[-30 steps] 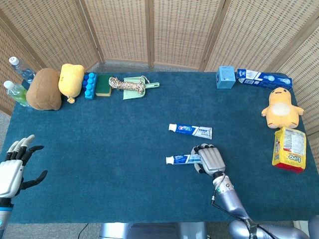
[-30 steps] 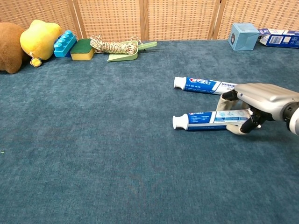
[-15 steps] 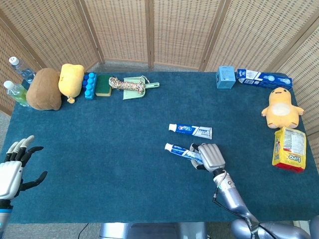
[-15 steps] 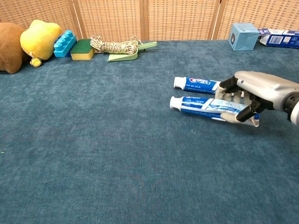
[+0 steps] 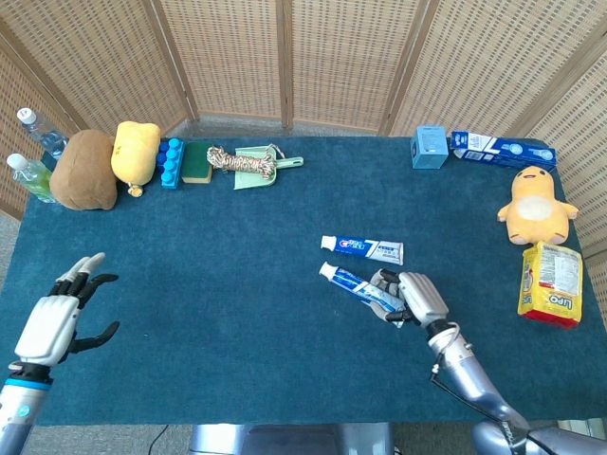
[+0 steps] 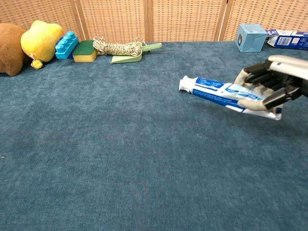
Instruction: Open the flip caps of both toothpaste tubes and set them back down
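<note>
Right hand (image 5: 415, 297) grips the near toothpaste tube (image 5: 360, 286) by its tail, off the table (image 5: 218, 275), cap pointing left. Second tube (image 5: 362, 248) lies flat just behind it. Left hand (image 5: 57, 318) hovers at the left edge, fingers apart, holding nothing.

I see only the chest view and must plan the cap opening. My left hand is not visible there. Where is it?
Observer: The left hand is over the table's near left corner, fingers apart, holding nothing.
Operator: I find only one tube, in my right hand. Where is the other?
Observer: The second toothpaste tube lies flat just behind the held tube, cap pointing left.
Operator: What is further right?
Observer: A yellow packet lies near the right edge, apart from the right hand.
</note>
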Motion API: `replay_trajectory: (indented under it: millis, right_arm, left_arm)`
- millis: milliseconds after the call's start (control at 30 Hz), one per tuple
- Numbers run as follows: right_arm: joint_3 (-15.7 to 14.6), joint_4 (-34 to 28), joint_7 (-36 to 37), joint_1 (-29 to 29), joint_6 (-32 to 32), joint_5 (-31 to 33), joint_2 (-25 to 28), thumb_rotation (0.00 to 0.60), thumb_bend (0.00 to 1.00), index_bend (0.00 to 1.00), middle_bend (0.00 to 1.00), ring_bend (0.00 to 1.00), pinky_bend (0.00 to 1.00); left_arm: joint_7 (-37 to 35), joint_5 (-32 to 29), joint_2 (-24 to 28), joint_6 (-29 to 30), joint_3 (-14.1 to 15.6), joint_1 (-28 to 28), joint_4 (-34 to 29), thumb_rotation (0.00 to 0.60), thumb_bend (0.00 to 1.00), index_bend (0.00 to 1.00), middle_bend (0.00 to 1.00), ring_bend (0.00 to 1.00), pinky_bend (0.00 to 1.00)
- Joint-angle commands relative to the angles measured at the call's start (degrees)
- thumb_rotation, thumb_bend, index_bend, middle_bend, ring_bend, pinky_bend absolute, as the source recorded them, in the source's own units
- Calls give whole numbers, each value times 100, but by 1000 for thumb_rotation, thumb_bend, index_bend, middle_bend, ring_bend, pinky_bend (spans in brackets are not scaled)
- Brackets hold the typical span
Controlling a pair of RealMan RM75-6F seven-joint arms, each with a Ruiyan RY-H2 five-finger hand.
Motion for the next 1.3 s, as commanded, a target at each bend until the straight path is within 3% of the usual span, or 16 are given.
replay_trajectory:
  millis: [33, 233, 467, 833, 1300]
  right_arm:
    - [-87, -258, 426, -70, -67, -291, 262, 600, 526, 959, 737, 645, 708]
    - [-188, -536, 529, -46, -86, -499, 373, 600, 527, 958, 738, 652, 718]
    - [-216, -893, 501, 20, -105, -588, 391, 600, 527, 958, 738, 654, 724]
    - [-180, -1230, 387, 121, -126, -520, 322, 600, 527, 958, 738, 658, 728]
    - [-125, -1306, 477, 271, -295, -321, 159, 600, 528, 957, 738, 659, 729]
  left_arm:
    - [5, -118, -59, -253, -115, -213, -105, 600, 245, 214, 83, 46, 165]
    - [127, -406, -131, -838, -334, -691, -234, 600, 245, 214, 93, 75, 216]
    - [31, -877, -365, -1611, -680, -1375, -317, 600, 245, 213, 92, 76, 219]
    - [-23, -1492, -667, -2490, -983, -2223, -385, 600, 245, 225, 79, 66, 208]
    - [479, -2054, -1043, -2913, -984, -2999, -338, 600, 244, 305, 78, 51, 198]
